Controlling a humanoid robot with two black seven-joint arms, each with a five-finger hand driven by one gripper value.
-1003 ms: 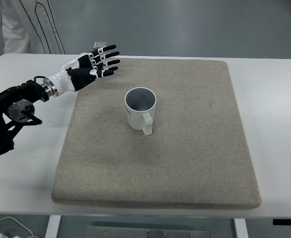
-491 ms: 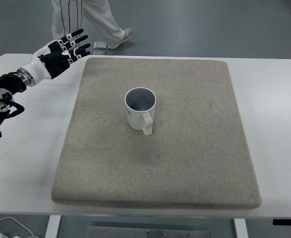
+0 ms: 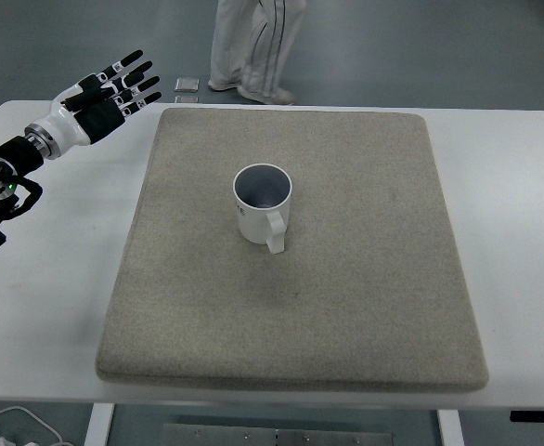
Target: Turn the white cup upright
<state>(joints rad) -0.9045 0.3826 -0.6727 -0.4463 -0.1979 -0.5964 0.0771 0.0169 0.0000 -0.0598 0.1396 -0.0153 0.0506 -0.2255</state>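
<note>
A white cup stands upright on the grey mat, mouth up, its handle pointing toward the near side. My left hand is open with fingers spread, held above the table's far left corner, well clear of the cup and to its upper left. The right arm is out of view.
The mat lies on a white table. A person's legs stand on the floor beyond the table's far edge. A small grey object lies on the floor behind the table. A white cable shows at the bottom left.
My left hand has drawn back from the mat's far left corner to the table's far left corner, away from the cup. The person behind the table has walked to the right. The cup has not moved.
</note>
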